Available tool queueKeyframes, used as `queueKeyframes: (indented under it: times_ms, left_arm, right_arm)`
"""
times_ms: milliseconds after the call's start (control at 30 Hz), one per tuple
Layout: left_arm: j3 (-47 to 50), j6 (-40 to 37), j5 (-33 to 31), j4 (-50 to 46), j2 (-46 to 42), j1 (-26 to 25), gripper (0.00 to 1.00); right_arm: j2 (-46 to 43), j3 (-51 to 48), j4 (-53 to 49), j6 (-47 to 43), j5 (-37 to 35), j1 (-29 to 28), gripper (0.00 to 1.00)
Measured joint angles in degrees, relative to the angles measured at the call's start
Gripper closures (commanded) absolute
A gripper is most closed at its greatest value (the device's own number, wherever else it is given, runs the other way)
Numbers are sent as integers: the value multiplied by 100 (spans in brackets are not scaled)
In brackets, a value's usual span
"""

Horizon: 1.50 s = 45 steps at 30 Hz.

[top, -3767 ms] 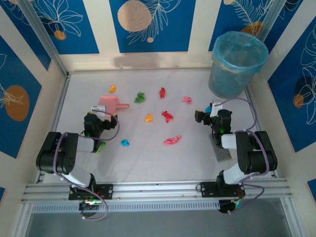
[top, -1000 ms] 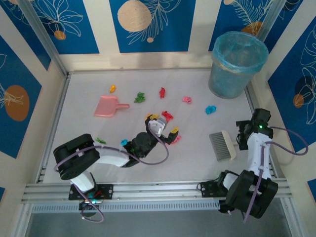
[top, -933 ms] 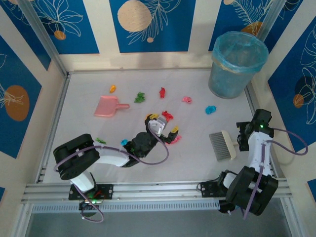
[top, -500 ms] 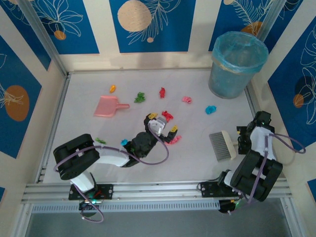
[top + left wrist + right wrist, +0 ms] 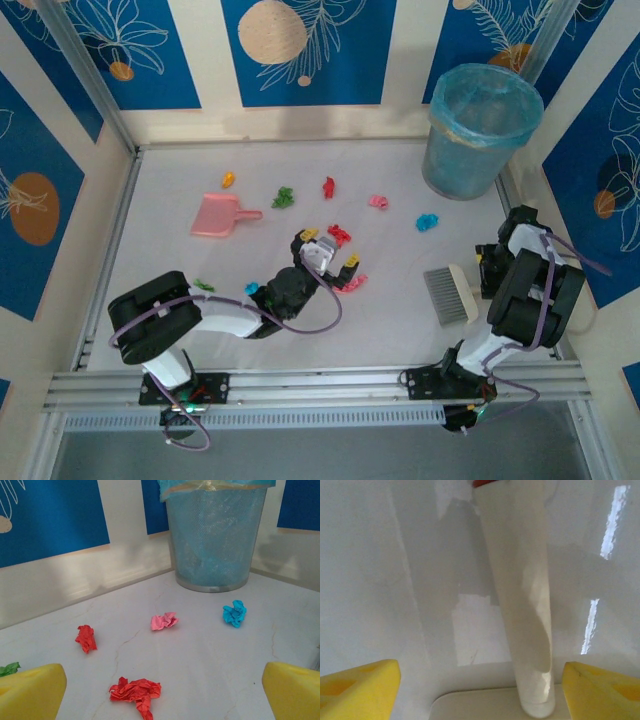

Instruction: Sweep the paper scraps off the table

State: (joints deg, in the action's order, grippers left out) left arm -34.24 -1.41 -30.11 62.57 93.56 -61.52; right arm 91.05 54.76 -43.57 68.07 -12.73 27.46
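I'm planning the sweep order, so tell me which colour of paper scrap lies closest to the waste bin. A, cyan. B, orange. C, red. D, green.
A: the cyan paper scrap lies just in front of the blue mesh waste bin, with the other colours farther out on the table.

No writing, label, brand, number or sign can be read in any view. The desk (image 5: pixel 390 335) is plain white, the paper scraps (image 5: pixel 136 692) are plain coloured wads, and the mesh bin (image 5: pixel 478 140) in the upper right shows no lettering. The blue-and-cream wall panels (image 5: pixel 300 45) carry drawn leaves and round shapes, not letters.
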Motion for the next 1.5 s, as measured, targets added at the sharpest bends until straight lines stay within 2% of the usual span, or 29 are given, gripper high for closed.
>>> queueKeyframes:
  times_ms: [333,500,733,1067,1267,1300,1500]
  left_arm:
    - [-2,-26,-2,-48,-2,0,0]
    - [-2,-26,-2,-81,-4,0,0]
    - [-2,-26,-2,-85,-9,0,0]
    - [-2,-26,-26,-83,-55,0,0]
    - [0,-26,-52,-72,-125,0,0]
    - [0,-26,-63,-66,-125,0,0]
    - [20,-26,-109,9,-127,0,0]
  right_arm:
    - [74,-17,-52,0,83,179,16]
    - [247,-157,101,-2,205,271,19]
    - [304,-223,133,-2,289,260,28]
    - [140,-417,168,164,168,186,46]
    - [76,-481,208,428,68,-179,53]
    - [72,-481,219,492,68,-260,58]
    - [61,-503,249,866,120,-638,62]
